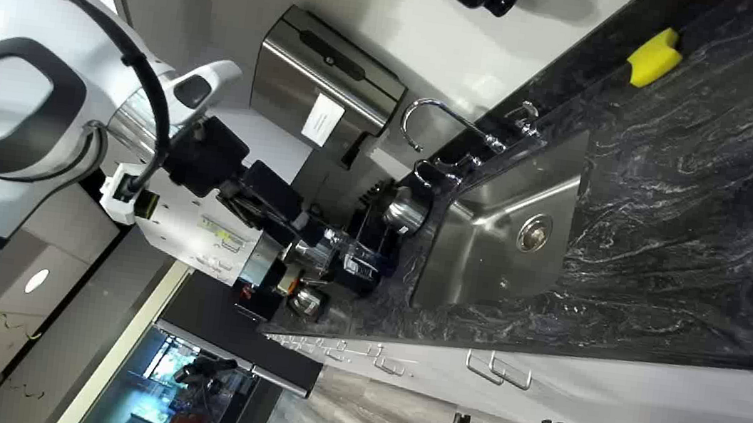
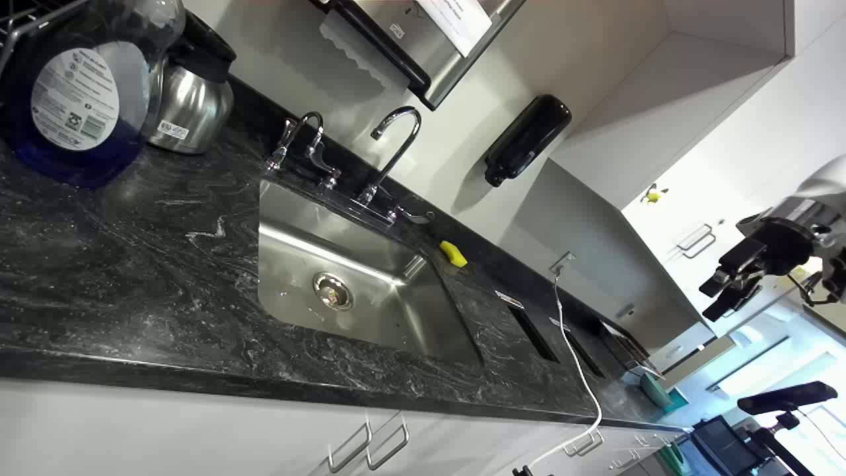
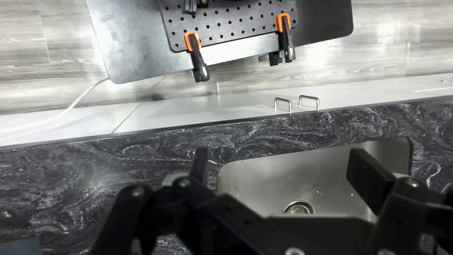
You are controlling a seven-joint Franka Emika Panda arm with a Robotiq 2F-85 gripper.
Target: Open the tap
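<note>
The tap is a slim chrome gooseneck spout, seen in both exterior views (image 1: pixel 463 119) (image 2: pixel 396 157), behind the steel sink basin (image 1: pixel 477 267) (image 2: pixel 291 277). Chrome lever handles stand on either side of its base: a near-wall lever (image 1: pixel 526 115) (image 2: pixel 413 215) and a second lever (image 1: pixel 460 161) (image 2: pixel 320 160). No water shows at the spout. My gripper (image 2: pixel 712 301) is in the air, well apart from the tap. In the wrist view my gripper (image 3: pixel 279 156) has its fingers wide apart with nothing between them, above the sink (image 3: pixel 265 177). The tap is out of view there.
A smaller chrome faucet (image 1: pixel 423 168) (image 2: pixel 301 132) stands beside the tap. A steel towel dispenser (image 1: pixel 291 86) and a black soap dispenser (image 2: pixel 529 140) hang on the wall. A yellow sponge (image 1: pixel 654 57) (image 2: pixel 453 254), steel jug (image 1: pixel 406 212) and blue soap bottle (image 2: pixel 79 99) are on the counter.
</note>
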